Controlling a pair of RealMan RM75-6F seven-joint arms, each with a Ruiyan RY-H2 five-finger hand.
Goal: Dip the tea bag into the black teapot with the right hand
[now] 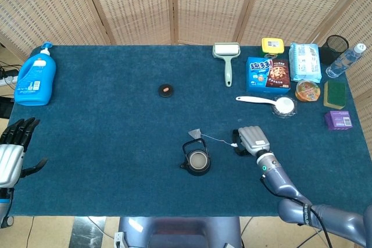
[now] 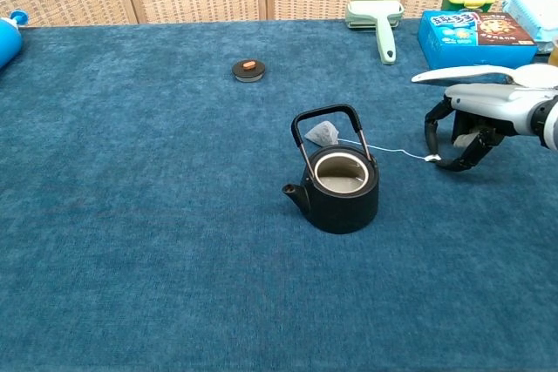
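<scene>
From the head view, the black teapot (image 1: 197,161) sat lidless toward the near edge of the blue table (image 1: 104,137), a little right of its middle, and its small round lid (image 1: 166,90) lay well apart, toward the far edge, presumably set aside so the mouth stayed free for dipping. The tea bag (image 1: 196,135) lay flat on the cloth just behind the pot, its string running right to the right hand (image 1: 251,139), which rested palm-down with its fingers curled over the string's tag end. The left hand (image 1: 13,146) hung idle off the table's left edge, fingers apart and holding nothing. In the chest view the pot's handle (image 2: 326,118) stood upright over an open mouth; the inside looked pale, and whether it held liquid could not be told. The tea bag (image 2: 322,134) was outside it, behind the handle. The right hand's fingertips (image 2: 453,164) reached the white tag (image 2: 431,158); whether they had pinched it could not be told.
</scene>
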